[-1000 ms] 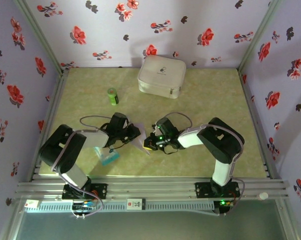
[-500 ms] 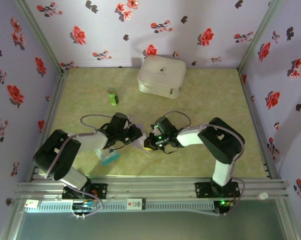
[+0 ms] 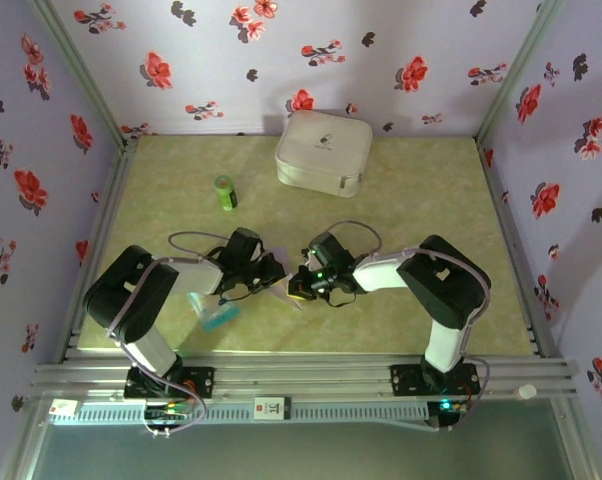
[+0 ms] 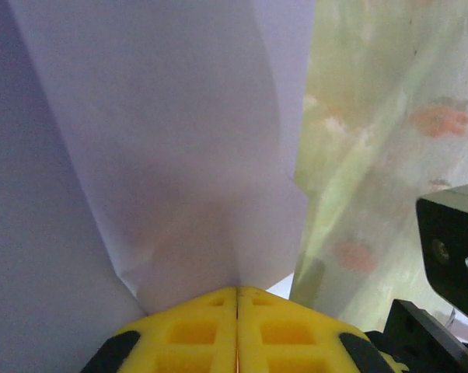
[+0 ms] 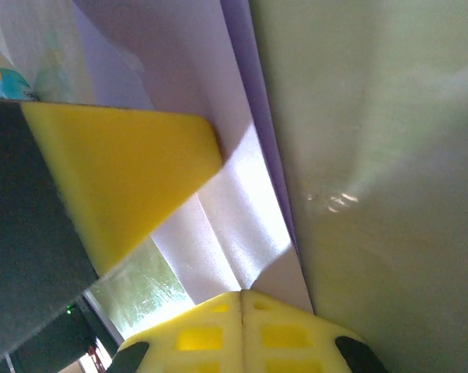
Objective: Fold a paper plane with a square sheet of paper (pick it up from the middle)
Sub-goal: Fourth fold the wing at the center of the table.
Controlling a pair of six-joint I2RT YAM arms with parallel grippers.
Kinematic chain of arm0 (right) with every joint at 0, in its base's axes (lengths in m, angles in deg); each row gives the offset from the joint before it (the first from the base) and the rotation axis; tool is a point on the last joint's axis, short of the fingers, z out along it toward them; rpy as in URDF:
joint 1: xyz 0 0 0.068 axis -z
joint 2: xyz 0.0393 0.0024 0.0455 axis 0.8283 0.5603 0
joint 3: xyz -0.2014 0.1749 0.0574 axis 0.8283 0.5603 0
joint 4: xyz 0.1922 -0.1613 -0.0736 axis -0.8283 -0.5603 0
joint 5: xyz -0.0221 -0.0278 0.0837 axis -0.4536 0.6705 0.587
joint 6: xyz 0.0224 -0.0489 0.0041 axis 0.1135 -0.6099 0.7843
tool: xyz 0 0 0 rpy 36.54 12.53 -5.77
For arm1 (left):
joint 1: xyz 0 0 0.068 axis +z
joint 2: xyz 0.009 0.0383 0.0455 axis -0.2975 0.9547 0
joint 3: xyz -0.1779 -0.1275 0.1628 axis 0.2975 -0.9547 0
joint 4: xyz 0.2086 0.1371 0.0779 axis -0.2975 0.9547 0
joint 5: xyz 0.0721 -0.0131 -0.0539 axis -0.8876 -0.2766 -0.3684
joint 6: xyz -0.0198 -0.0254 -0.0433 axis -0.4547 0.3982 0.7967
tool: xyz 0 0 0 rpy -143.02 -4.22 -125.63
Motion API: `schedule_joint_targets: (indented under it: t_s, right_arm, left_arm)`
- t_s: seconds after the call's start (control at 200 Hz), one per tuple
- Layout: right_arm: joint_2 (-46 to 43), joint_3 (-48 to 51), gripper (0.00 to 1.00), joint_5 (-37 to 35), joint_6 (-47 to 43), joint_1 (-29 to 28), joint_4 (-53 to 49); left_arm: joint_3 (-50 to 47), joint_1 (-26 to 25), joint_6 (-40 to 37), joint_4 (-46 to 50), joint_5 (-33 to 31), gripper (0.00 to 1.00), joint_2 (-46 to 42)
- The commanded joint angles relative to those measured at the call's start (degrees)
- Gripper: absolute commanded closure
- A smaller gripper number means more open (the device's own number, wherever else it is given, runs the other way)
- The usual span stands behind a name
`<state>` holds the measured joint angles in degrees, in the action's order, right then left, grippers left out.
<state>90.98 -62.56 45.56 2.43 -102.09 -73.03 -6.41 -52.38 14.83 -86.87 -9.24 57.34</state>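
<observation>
Left gripper (image 4: 236, 294) and right gripper (image 5: 242, 297), tips facing each other over the near middle of the table (image 3: 411, 200). Each has its yellow pads pressed flat together with no gap, and the lavender paper (image 4: 179, 155) lies at the tips of each; the left one is judged to be pressing and sliding over it, while the right one keeps still on it. In the left wrist view the paper fans away from the pads in overlapping layers, with a soft crease running to the tips. In the right wrist view its edge shows at least two stacked layers low against the table (how high it sits cannot be told), and a pad of the left gripper lies just beside it. In the overhead view the paper (image 3: 284, 290) spans the short gap between the two tips. Progress, as a judgement: some folds are made, but no narrow pointed plane is formed, and the remaining folds and creasing are left. A packet (image 3: 213, 312) lies near-left of the left gripper, and a case (image 3: 323, 150) is well apart at the far side.
</observation>
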Motion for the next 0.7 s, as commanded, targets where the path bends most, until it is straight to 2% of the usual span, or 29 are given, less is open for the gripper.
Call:
schedule_joint_targets:
  t_s: [0.0, 0.695]
  right_arm:
    - [0.9, 1.5, 1.00, -3.6, -1.9, -0.5, -10.0]
    - [1.1, 2.5, 1.00, -2.8, -3.0, -0.8, -10.2]
  left_arm:
    - [0.3, 3.3, -2.5, 3.5, -4.0, 0.92, 1.7]
    - [4.2, 11.7, -7.4, 6.2, -1.4, 0.92, 3.7]
